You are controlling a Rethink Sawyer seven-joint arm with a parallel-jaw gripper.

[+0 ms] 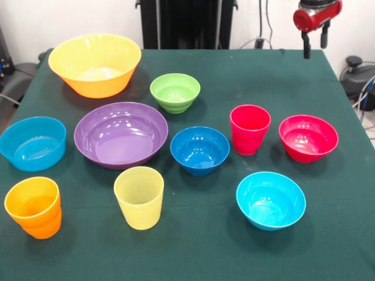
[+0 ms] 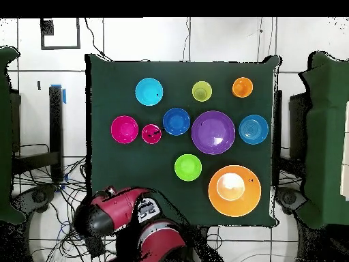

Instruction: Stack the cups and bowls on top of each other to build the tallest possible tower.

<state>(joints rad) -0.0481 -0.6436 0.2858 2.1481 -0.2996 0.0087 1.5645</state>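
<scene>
Nothing stacked yet; end effector (image 1: 314, 42) moving above the table's far right corner.

We see all ten pieces standing apart on the green table (image 1: 199, 246): no tower begun. In the front view the end effector hangs empty, its two fingers fully parted. The red cup (image 1: 249, 129) stands upright just left of the red bowl (image 1: 308, 137), both nearer to the camera than the end effector and a little left of it. We judge these the closest pair to start with: the approach runs forward and down, cup axis vertical. The orange cup (image 1: 33, 206) and large yellow-orange bowl (image 1: 95, 63) lie well apart, far across the table.
</scene>
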